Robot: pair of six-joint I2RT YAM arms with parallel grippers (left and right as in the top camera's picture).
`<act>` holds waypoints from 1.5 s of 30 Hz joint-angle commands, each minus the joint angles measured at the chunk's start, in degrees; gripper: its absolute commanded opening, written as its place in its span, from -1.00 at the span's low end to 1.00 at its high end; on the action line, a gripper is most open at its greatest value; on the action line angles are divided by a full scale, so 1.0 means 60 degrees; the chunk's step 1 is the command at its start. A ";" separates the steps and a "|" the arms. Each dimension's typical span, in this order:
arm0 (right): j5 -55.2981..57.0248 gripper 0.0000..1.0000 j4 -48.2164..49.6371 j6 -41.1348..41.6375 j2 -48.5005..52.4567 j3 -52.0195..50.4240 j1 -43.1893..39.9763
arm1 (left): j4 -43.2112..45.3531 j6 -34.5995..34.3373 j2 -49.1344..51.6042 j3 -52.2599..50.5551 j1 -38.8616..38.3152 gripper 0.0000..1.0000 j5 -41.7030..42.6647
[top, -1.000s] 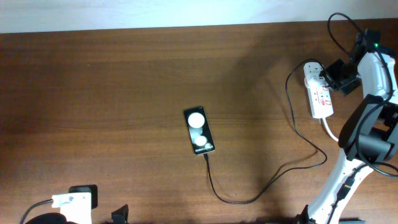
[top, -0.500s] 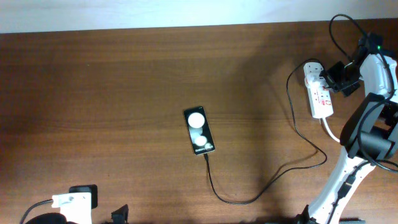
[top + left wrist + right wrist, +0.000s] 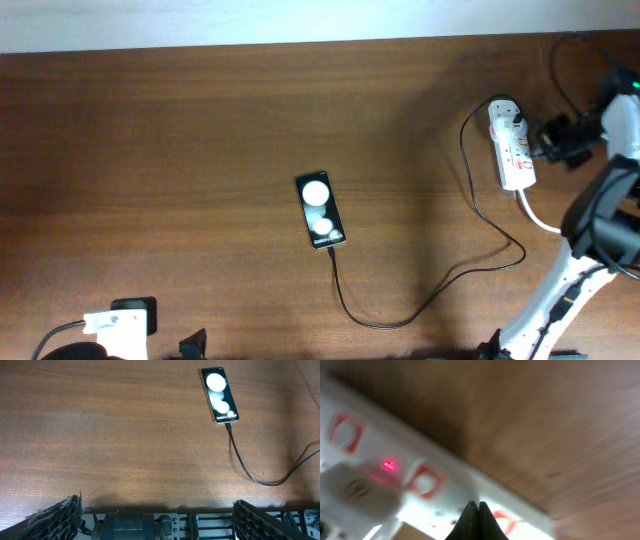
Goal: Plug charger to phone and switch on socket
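Note:
The black phone [image 3: 321,210] lies flat mid-table, its face showing round white reflections; it also shows in the left wrist view [image 3: 219,394]. The thin black charger cable [image 3: 400,318] runs from the phone's lower end across the table up to a white plug in the socket [image 3: 513,150], a white power strip at the far right. My right gripper [image 3: 548,138] is shut and empty, just right of the socket; in the right wrist view its closed tips [image 3: 476,507] sit close over the blurred strip [image 3: 427,482], where a red light glows. My left gripper [image 3: 155,515] is open at the near table edge.
The socket's thick white cord [image 3: 535,212] leaves its near end toward the right arm's base. My left arm's white and black wrist camera and mount sit at the front left edge. Black cables loop near the right arm at the far right corner.
My right gripper has shifted a little toward the near side, still just right of the strip. The phone, cable and left arm have not moved.

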 commanded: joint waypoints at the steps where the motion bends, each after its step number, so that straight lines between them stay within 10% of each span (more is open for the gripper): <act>1: -0.0095 -0.92 -0.0164 -0.0066 -0.1384 -0.0040 -0.0324 | -0.0004 0.0149 -0.0033 0.0007 0.0040 0.98 0.0062; 20: 0.0656 -0.92 -0.0412 -0.0066 -0.8327 -0.0040 0.3082 | -0.0004 0.0149 -0.0033 0.0007 0.0040 0.98 0.0062; 35: -0.0018 -0.91 -0.0459 -0.0066 -1.0681 0.0885 0.3512 | -0.0004 0.0149 -0.0033 0.0007 0.0040 0.98 0.0062; 45: -0.0572 -0.22 0.0667 0.0106 -1.3427 0.0885 0.3512 | -0.0004 0.0149 -0.0033 0.0007 0.0040 0.98 0.0062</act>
